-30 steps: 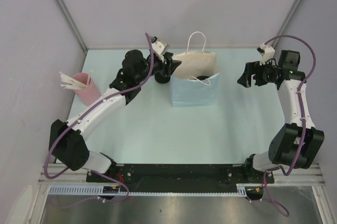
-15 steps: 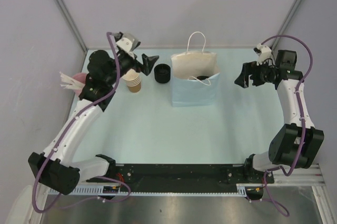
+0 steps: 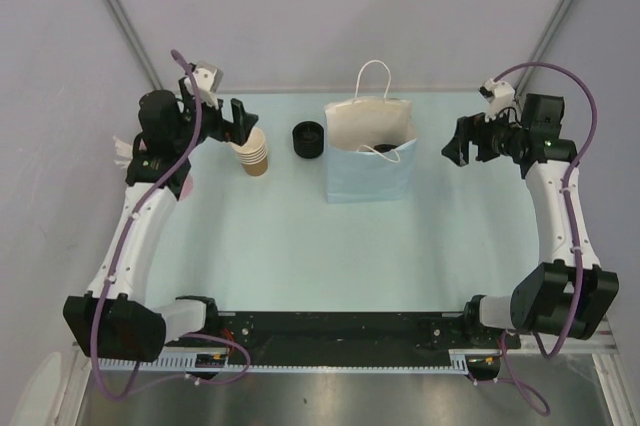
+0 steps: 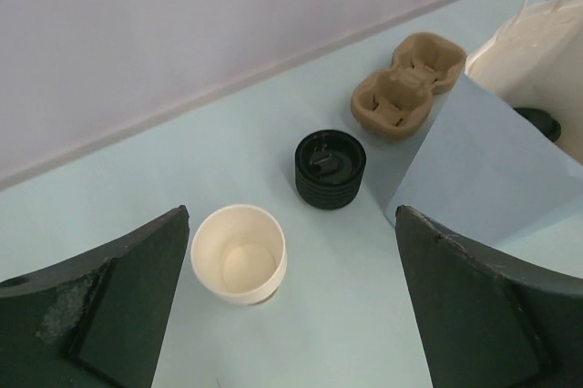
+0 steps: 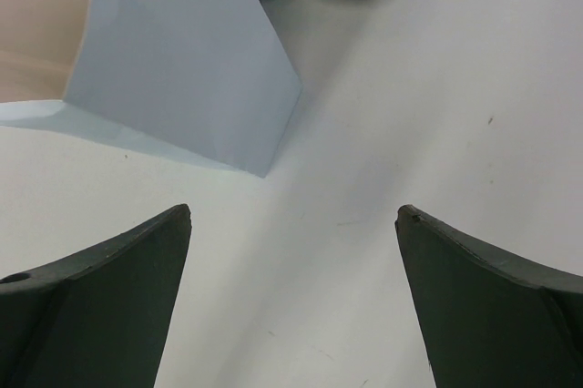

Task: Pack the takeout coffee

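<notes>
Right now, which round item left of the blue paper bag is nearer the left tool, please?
The stack of tan kraft-paper cups, right by the left tool; the round black plastic lids sit closer to the bag.

One bag, with one black lid inside. Left of the bag: one lid stack, one cup stack (cup number unclear), one largely hidden stirrer cup. Behind the bag: one carrier stack.

Table: cup stack, lids, bag
</notes>
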